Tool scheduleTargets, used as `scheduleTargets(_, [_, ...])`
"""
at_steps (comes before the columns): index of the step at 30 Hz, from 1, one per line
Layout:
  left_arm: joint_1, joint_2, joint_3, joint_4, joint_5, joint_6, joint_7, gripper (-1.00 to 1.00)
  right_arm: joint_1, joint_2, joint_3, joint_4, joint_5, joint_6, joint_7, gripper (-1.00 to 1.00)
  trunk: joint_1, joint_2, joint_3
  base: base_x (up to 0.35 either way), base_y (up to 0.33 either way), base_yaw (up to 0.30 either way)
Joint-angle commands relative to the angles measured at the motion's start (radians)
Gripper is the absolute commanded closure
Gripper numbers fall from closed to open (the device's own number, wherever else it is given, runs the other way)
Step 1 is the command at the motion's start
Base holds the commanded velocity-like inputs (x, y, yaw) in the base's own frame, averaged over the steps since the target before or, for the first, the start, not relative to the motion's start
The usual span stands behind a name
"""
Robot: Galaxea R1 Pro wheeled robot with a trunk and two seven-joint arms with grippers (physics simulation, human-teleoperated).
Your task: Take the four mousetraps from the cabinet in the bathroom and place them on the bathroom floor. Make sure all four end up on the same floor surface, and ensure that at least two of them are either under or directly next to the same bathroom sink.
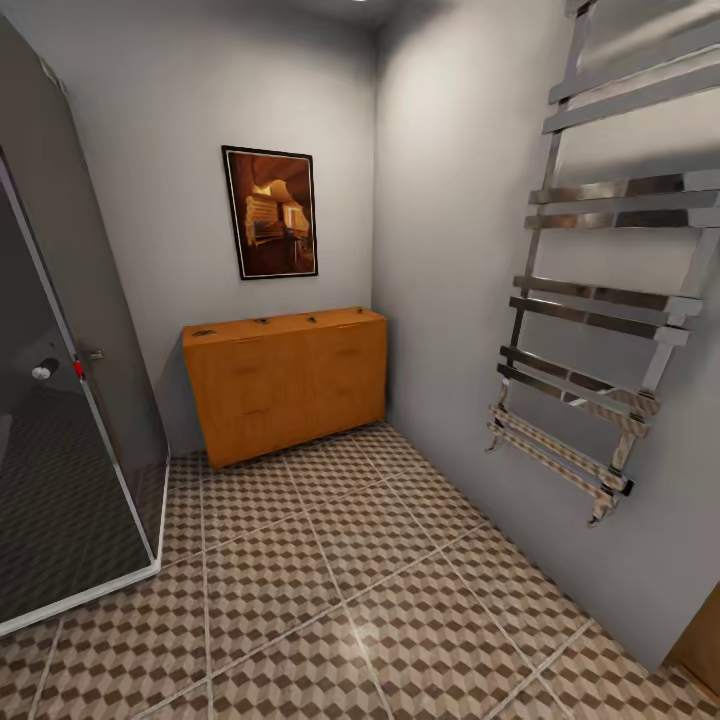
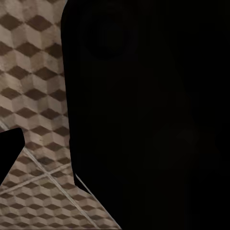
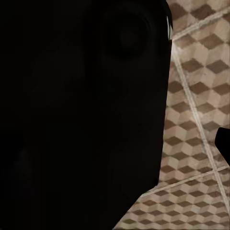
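— Orange-brown wood is your landmark: the cabinet (image 1: 285, 385) stands against the far wall at the centre of the head view, under a framed picture (image 1: 270, 212). On its top you can make out small dark specks, which I take to be the mousetraps (image 1: 262, 321), spread from the left end towards the right. They are too small from here to count surely.

— How will they handle once you get there?

— My judgement: light, stiff little boards, flat against the cabinet top, so there is little edge to catch. Take each by the long sides of the wood, keeping off the wire, which may spring or snag. Being so light, one may skid away if you nudge it before closing.

— And your arms?

— Both wrist views look down on the bathroom floor (image 1: 350, 590), with its cube-pattern tiles, past a large dark body close to each lens. So you seem to carry both arms tucked low and pointing downward. I cannot tell whether your left hand or your right hand is clenched or released; the fingers cannot be picked out in that darkness.

— Anything else near your path?

— A glass shower enclosure (image 1: 70, 400) at the left of the frame, a chrome towel rail (image 1: 600, 330) on the right wall. The tiled way to the cabinet lies between them.
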Motion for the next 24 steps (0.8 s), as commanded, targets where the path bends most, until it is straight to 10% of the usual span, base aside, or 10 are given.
scheduleTargets(1, [0.003, -0.001, 0.002, -0.001, 0.002, -0.002, -0.006, -1.0, -0.006, 0.006, 0.001, -0.006, 0.002, -0.005, -0.002, -1.0, 0.0, -0.001, -0.001, 0.0, 0.0, 0.0])
scheduleTargets(24, [0.003, 0.008, 0.004, -0.036, -0.004, -0.04, -0.001, -1.0, -0.014, 0.044, 0.001, -0.041, 0.003, -0.079, -0.002, -1.0, 0.0, -0.001, -0.001, 0.0, 0.0, 0.0])
